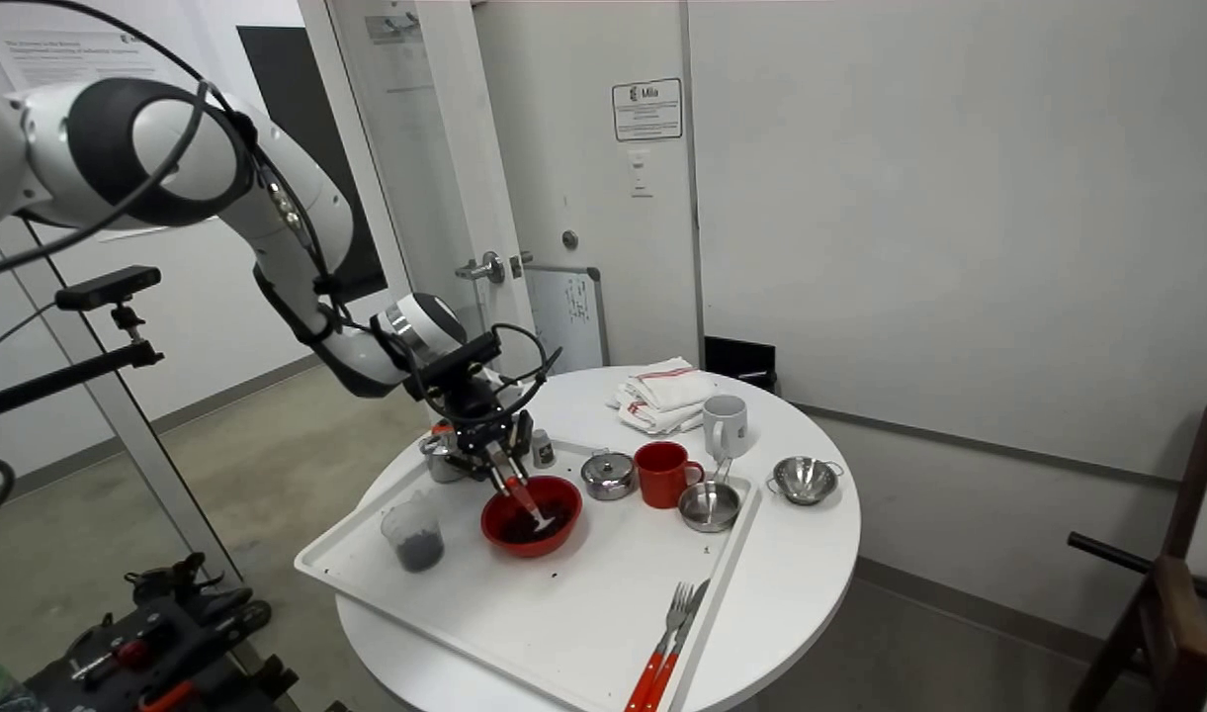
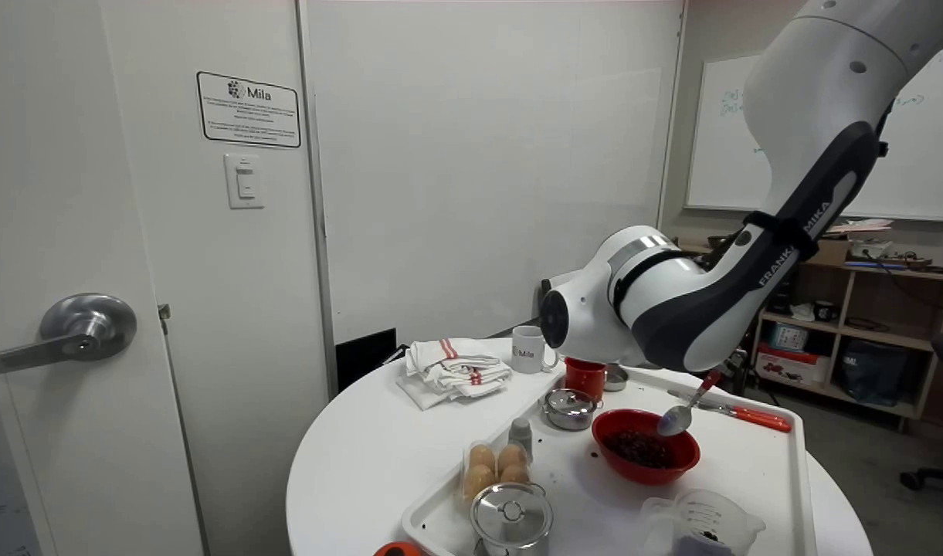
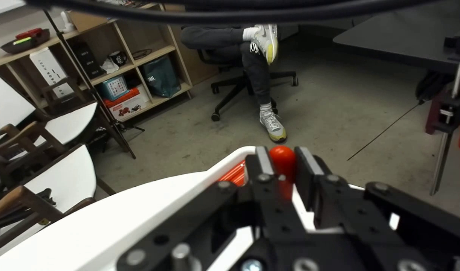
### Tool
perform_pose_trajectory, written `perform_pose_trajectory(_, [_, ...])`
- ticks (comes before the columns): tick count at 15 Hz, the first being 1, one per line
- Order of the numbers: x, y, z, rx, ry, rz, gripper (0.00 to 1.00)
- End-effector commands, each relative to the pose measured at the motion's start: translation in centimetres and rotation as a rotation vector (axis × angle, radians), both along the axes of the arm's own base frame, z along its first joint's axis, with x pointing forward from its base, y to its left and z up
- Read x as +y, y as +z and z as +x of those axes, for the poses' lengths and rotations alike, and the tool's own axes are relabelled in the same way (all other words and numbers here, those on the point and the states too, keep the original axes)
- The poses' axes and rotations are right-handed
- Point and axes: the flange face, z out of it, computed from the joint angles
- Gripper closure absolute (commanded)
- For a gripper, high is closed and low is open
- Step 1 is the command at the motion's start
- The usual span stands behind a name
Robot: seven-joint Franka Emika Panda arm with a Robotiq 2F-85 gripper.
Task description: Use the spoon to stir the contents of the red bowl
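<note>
My gripper (image 1: 507, 485) is shut on the orange-red handle of the spoon (image 1: 526, 497). In the wrist view the handle end (image 3: 283, 162) stands between the two finger pads. The spoon slants down, and its silvery head (image 2: 675, 421) is over the red bowl, near its rim in an exterior view. The whole head shows, apart from or just above the dark contents; I cannot tell the exact gap. The red bowl (image 1: 534, 549) sits on the tray with dark bean-like contents and also shows in an exterior view (image 2: 647, 473). The arm hides the fingers there.
A white tray (image 1: 445, 618) on a round table holds a clear measuring cup (image 1: 413, 534), a lidded metal pot (image 1: 609, 477), a red mug (image 1: 664, 475), a metal pan (image 1: 710, 506), a fork and knife (image 1: 665, 648). Eggs (image 2: 496, 466) and a steel canister (image 2: 511, 516) stand near the bowl.
</note>
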Motion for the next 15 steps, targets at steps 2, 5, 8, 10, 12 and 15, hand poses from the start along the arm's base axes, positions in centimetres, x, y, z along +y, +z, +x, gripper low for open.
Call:
perform_pose_trajectory(2, [0.1,0.0,0.1,0.0,0.0,0.001,0.95])
perform_pose_trajectory(5, [0.2,0.2,0.2,0.001,0.006,-0.015,0.95])
perform_pose_trajectory(8, [-0.3,-0.4,-0.2,0.019,0.0,-0.024,0.95])
perform_pose_trajectory(10, [-0.8,-1.0,-0.6,0.033,-0.007,-0.029,0.95])
perform_pose_trajectory(12, [-1.4,-1.6,-1.0,0.051,-0.013,-0.042,0.95])
perform_pose_trajectory(15, [-2.2,-2.4,-1.6,0.073,-0.024,-0.061,0.95])
